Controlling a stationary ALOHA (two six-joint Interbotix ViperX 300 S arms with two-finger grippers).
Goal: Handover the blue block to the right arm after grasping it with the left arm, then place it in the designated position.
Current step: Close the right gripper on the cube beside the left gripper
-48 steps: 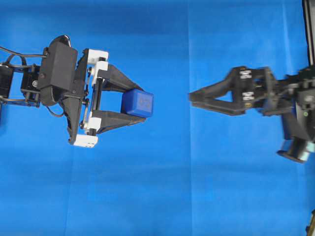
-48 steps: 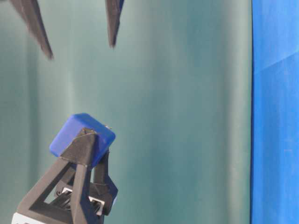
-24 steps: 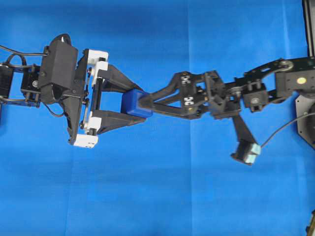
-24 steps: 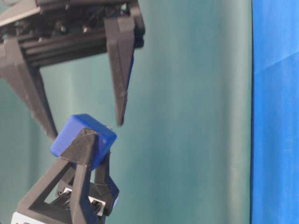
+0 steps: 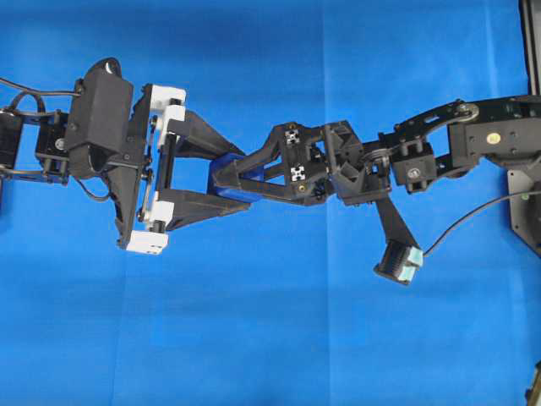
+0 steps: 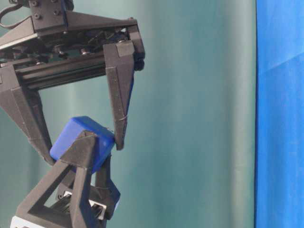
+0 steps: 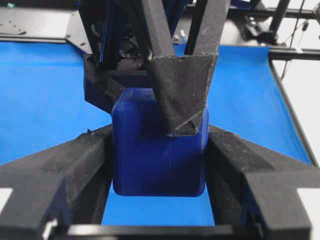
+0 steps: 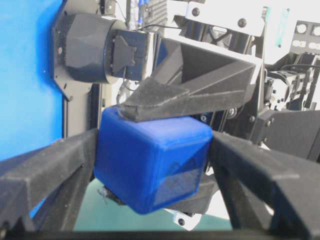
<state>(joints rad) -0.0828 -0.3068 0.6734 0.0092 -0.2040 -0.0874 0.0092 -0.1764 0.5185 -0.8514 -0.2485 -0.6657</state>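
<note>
Two arms meet above the blue-clothed counter point(image 5: 254, 338): the left arm point(image 5: 101, 127) pinches the one blue block point(image 6: 81, 142) midair in its fingers point(image 5: 221, 176). The right arm point(image 5: 439, 148), farther right half a second ago, has advanced, its spread fingers point(image 6: 119, 114) straddling the block, closure uncertain.

Bright blue cloth point(image 5: 279, 338) covers the tabletop from edge to edge in the overhead view — faint fold creases run across it, one straight line down the middle. Far right, a dark strip point(image 5: 530, 42) borders the cloth's edge — what it is, hard to tell. The blue cloth alone lies directly on it.
</note>
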